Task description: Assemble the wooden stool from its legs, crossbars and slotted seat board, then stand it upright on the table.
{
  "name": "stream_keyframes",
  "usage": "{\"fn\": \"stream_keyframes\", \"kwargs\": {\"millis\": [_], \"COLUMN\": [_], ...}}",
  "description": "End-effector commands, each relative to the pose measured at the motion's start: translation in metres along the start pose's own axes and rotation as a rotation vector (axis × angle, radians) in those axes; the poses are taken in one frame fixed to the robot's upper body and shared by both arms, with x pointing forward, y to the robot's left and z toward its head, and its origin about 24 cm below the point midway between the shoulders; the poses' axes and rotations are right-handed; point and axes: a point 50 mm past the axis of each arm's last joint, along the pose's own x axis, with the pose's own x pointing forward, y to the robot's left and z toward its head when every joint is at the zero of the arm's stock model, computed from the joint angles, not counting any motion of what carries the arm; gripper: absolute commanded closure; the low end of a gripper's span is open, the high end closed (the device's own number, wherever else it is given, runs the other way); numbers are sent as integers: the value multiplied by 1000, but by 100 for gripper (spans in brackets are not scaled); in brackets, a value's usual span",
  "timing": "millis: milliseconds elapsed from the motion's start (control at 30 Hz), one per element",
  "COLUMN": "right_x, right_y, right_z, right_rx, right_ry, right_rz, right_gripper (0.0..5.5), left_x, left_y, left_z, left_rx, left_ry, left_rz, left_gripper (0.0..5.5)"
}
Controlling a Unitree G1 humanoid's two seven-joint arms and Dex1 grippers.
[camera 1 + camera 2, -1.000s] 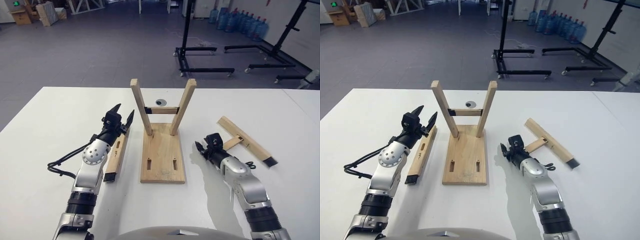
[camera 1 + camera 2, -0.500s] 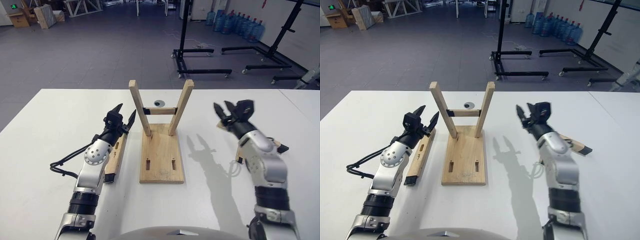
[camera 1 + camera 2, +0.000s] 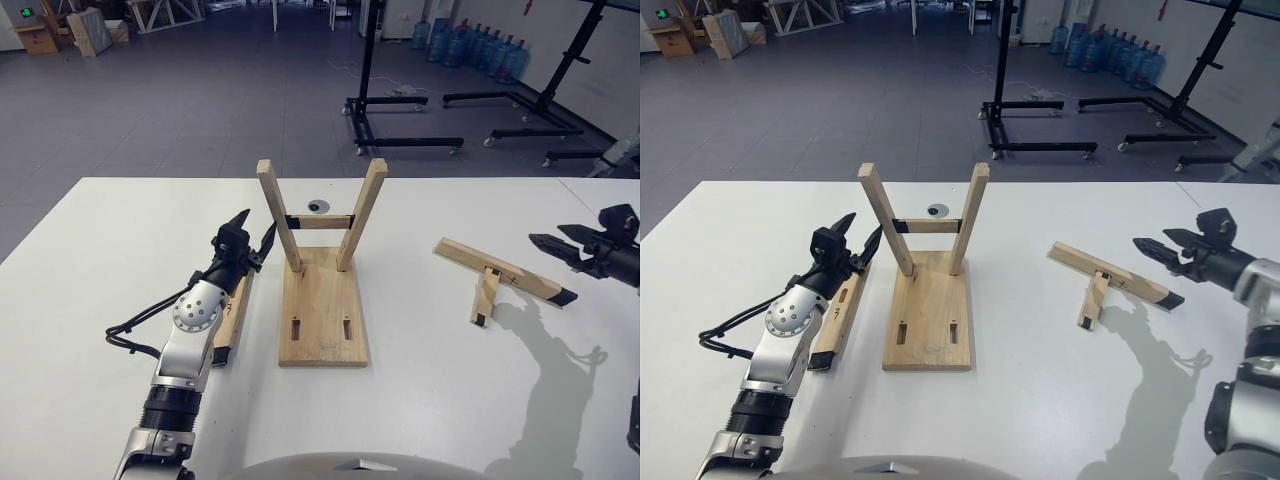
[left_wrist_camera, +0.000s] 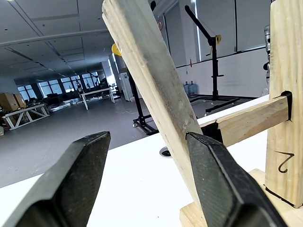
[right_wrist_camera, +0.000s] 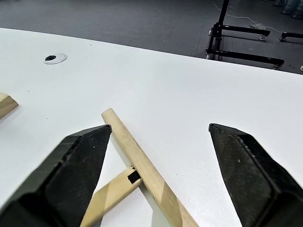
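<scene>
The slotted seat board (image 3: pixel 323 318) lies flat mid-table. Two legs (image 3: pixel 279 228) (image 3: pixel 364 212) stand up from its far end, joined by a crossbar (image 3: pixel 322 221). A loose leg (image 3: pixel 233 318) lies along the board's left side. My left gripper (image 3: pixel 256 225) is open above that leg's far end, close to the left upright leg (image 4: pixel 156 94). Another leg with a crossbar stuck in it (image 3: pixel 497 272) lies at the right. My right gripper (image 3: pixel 546 234) hangs open above the table just beyond that piece (image 5: pixel 142 165), holding nothing.
A round cable hole (image 3: pixel 319 206) sits in the table behind the upright legs. Black metal stands (image 3: pixel 405 100) are on the floor beyond the far edge. Bare white tabletop lies in front of the board and between board and right-hand piece.
My right arm swung up from beside the board's right edge and out to the far right. The leg-and-crossbar piece now lies uncovered and turned a little. My left gripper barely shifted.
</scene>
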Motion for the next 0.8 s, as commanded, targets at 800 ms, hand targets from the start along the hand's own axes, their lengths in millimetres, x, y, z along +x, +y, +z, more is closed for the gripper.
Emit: {"fn": "stream_keyframes", "kwargs": {"millis": [800], "right_x": [6], "right_y": [14], "right_z": [-79], "right_rx": [-231], "right_ry": [559], "right_rz": [179], "right_gripper": [171], "left_x": [10], "left_y": [-6], "left_z": [0], "left_rx": [3], "left_ry": [-8], "left_rz": [-53], "left_gripper": [261]}}
